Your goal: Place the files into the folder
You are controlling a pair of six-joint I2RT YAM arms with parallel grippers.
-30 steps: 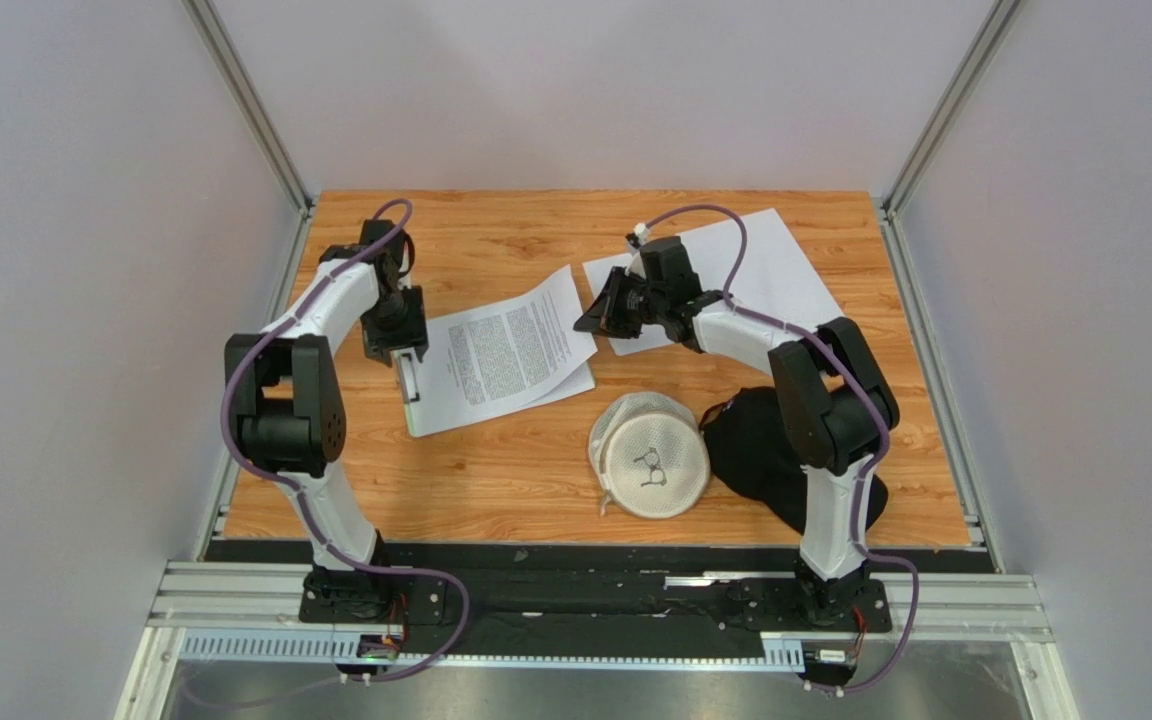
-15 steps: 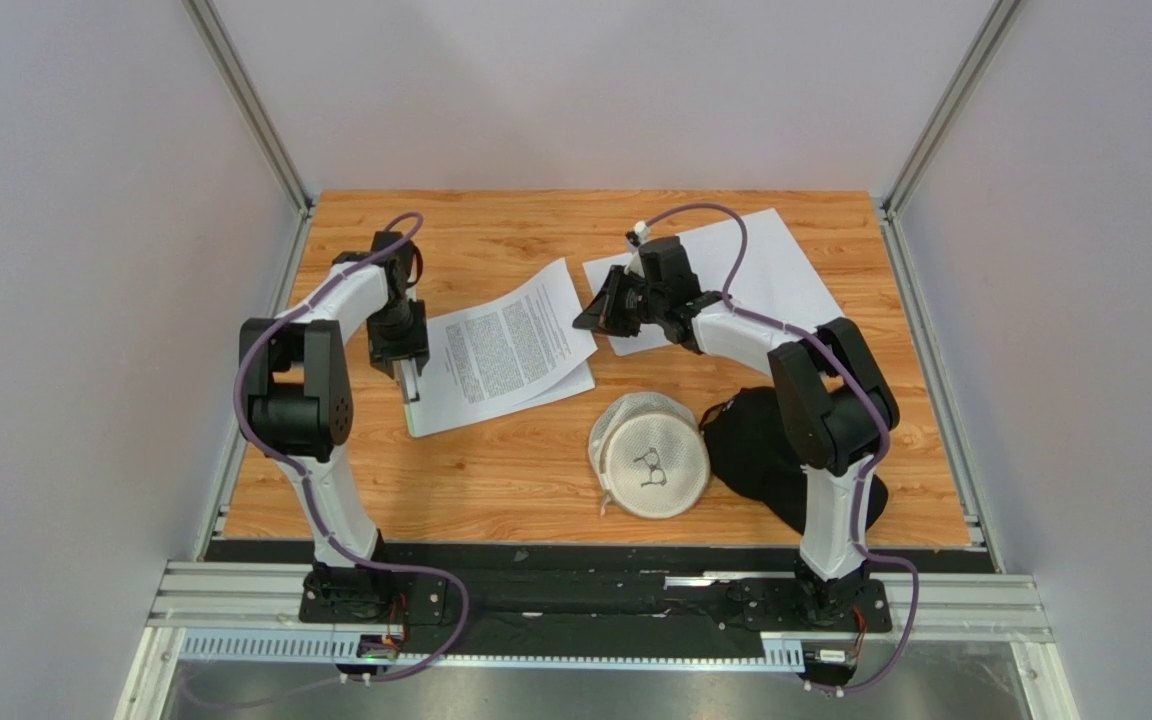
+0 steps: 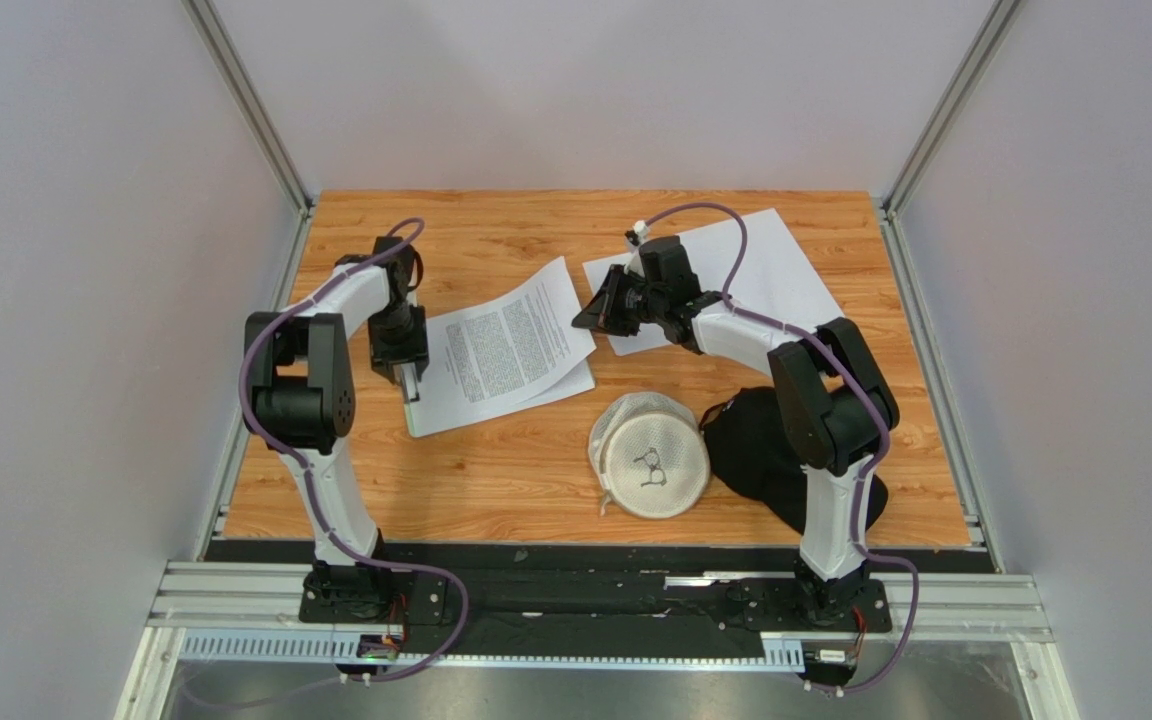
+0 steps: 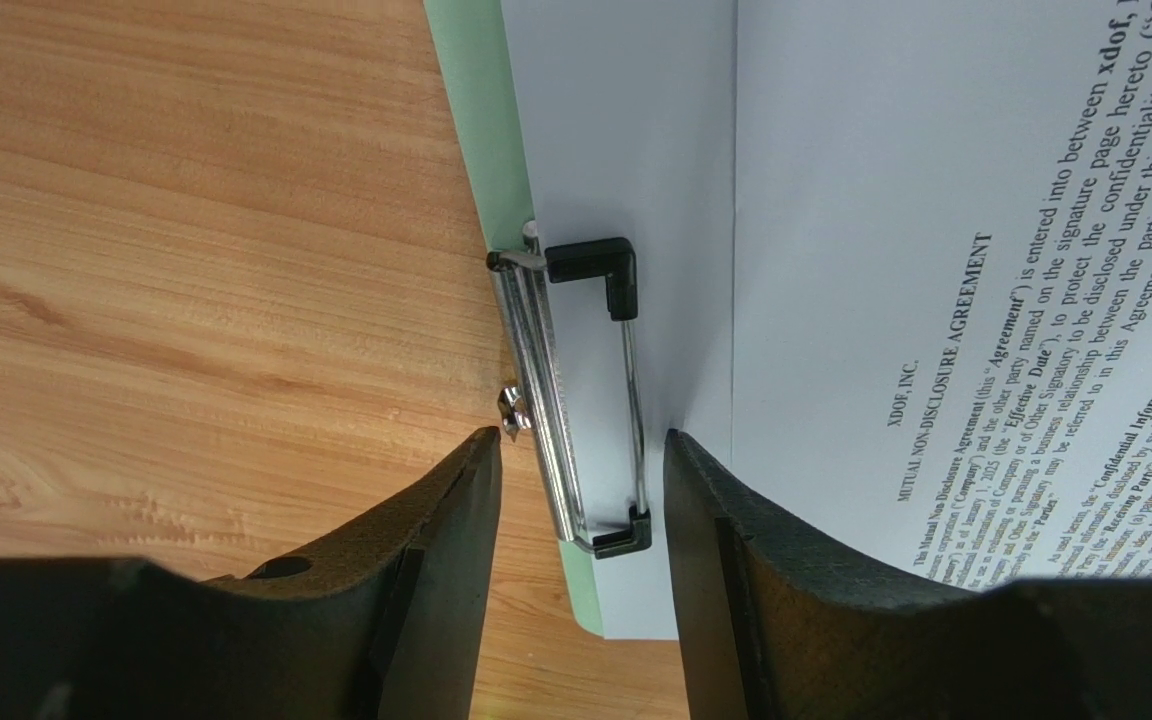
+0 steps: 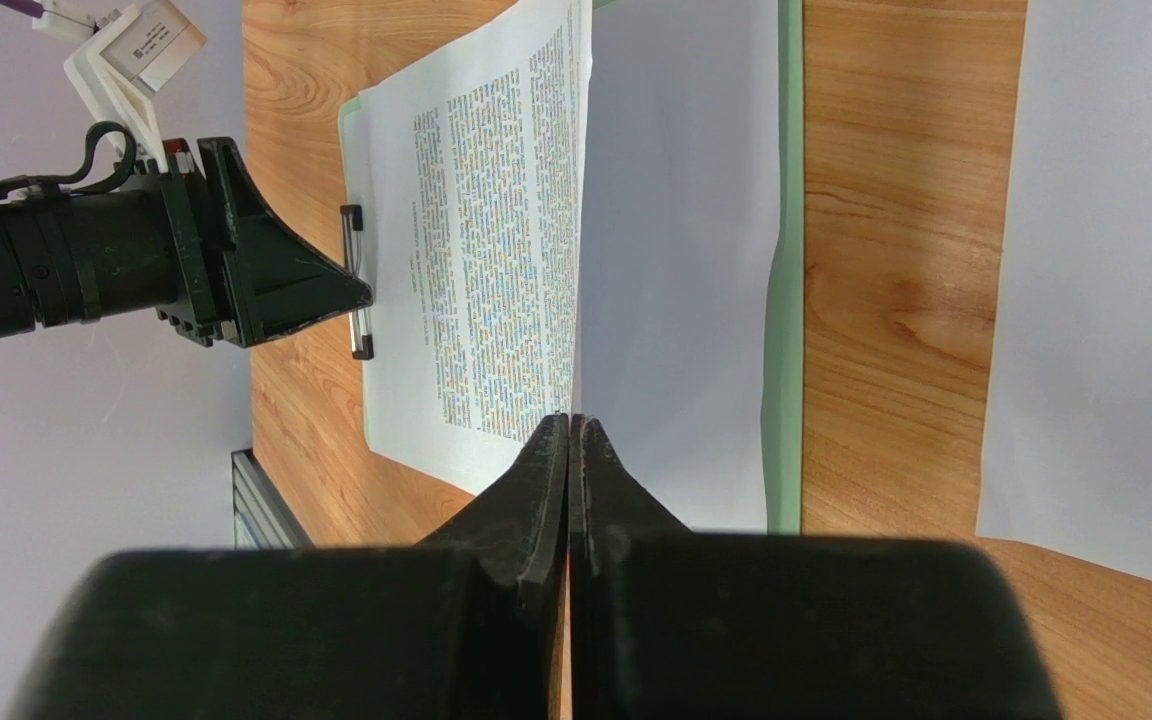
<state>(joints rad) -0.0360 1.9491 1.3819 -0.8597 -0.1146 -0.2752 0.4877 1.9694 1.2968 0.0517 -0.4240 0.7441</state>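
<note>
1. Step in hand, likely: opening the clip [image 4: 537, 360] of the folder [image 4: 480, 135], which lies near the left edge of the table [image 3: 507, 480].
2. The left gripper [image 4: 582, 450] has its fingers apart, straddling the clip without touching it.
3. The right gripper [image 5: 572, 428] has its fingers together on a corner of the printed sheet [image 5: 492, 255], holding it raised.
4. Next: squeeze the clip and slide the sheet under.

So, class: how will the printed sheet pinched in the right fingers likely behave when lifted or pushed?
Probably floppy: the printed sheet curves up from the folder along its whole right side. Likely very light, since one edge pinch raises that side. Pushed, it would probably slide or buckle over the white sheet beneath.
</note>
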